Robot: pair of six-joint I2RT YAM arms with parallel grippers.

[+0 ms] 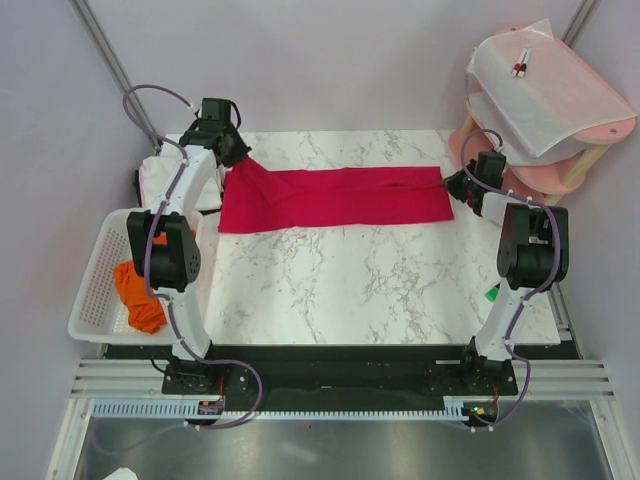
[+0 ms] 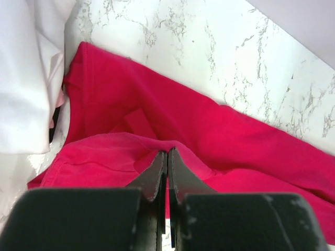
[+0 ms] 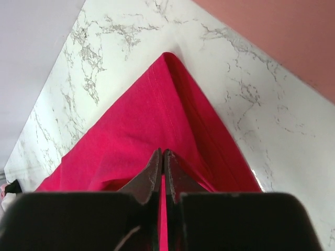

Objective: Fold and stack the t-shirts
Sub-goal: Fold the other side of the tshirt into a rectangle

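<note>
The crimson-red t-shirt (image 1: 335, 197) lies stretched left-to-right across the far half of the worktop (image 1: 380, 280), the left end effector (image 2: 166, 157) pinched shut on its left end, the right end effector (image 3: 164, 157) likewise on its right.

Three t-shirts: crimson t-shirt (image 1: 335, 197) at twelve o'clock, white t-shirt (image 1: 152, 178) at ten, orange t-shirt (image 1: 137, 292) at eight. One mesh basket (image 1: 90, 300). Two grippers: left gripper (image 1: 240, 158), right gripper (image 1: 451, 185).

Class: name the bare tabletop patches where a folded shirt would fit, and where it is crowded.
Widest: bare marble table between the red t-shirt and the near edge. Narrower: the strip behind the shirt. Crowded: left end, by the left hand, white t-shirt and basket; right end, by the right hand.
</note>
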